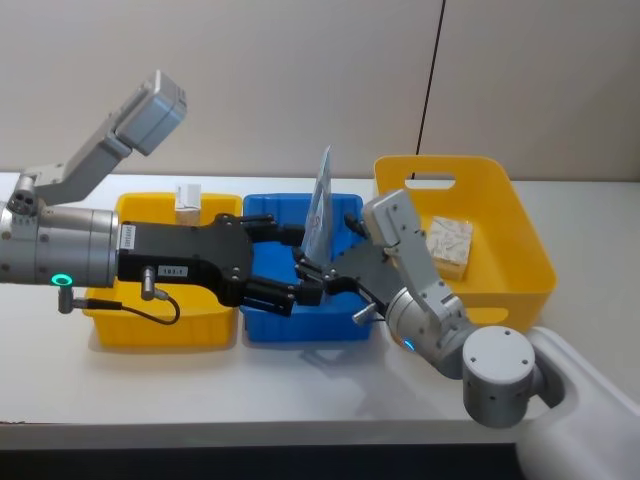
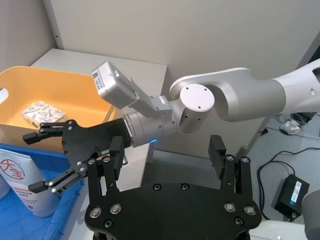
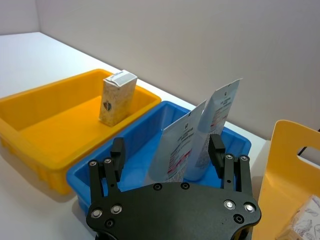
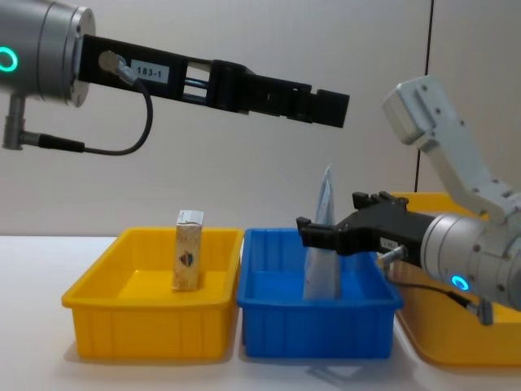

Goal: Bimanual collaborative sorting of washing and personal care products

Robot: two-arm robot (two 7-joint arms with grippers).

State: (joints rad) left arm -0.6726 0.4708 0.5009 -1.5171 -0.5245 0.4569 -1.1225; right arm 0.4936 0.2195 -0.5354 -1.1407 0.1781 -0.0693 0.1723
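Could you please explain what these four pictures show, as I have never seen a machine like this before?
It is a robot with two arms, photographed from its head, its chest and each wrist. On the table stand a low yellow bin holding a cream carton, a blue bin holding two upright pouches, and a tall yellow bin holding a leaf-print carton. The left gripper hangs open above the blue bin. The right gripper reaches in, open beside the pouches. Nothing is held.
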